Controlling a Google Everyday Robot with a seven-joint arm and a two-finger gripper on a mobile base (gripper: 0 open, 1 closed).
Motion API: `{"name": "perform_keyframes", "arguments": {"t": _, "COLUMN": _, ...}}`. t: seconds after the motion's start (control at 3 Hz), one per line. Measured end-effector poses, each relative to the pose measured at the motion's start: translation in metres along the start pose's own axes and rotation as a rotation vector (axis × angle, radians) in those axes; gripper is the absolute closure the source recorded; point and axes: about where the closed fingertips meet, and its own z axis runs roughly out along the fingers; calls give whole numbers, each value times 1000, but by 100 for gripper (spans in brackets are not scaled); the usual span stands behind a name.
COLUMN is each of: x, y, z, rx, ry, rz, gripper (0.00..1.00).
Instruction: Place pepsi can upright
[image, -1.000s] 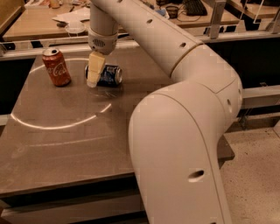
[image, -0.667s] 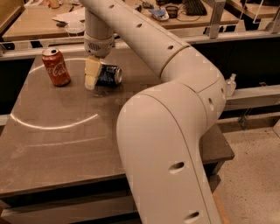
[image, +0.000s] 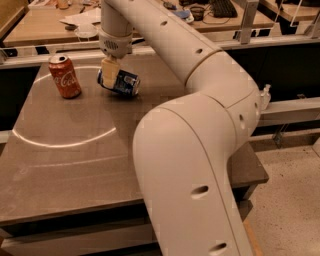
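Currently the hand (image: 109, 80) is over the far part of the counter (image: 70, 165), its fingers closed on the pepsi can (image: 125, 83). The can is tilted, nearly on its side. A red can (image: 65, 76) stands upright to the left, apart.

Matt cream plastic pincer (image: 110, 80) at glossy blue metal pepsi can (image: 126, 83), on smooth, dully sheened table (image: 75, 165).
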Motion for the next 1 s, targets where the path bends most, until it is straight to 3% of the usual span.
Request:
{"name": "perform_keyframes", "arguments": {"t": 0.33, "x": 12, "y": -4, "z": -45, "rx": 4, "ry": -163, "rz": 27, "gripper": 93}}
{"name": "perform_keyframes", "arguments": {"t": 0.67, "x": 22, "y": 10, "z": -72, "rx": -62, "ry": -491, "rz": -10, "gripper": 100}}
{"name": "perform_keyframes", "arguments": {"t": 1.0, "x": 35, "y": 21, "z": -81, "rx": -94, "ry": -737, "rz": -43, "gripper": 100}}
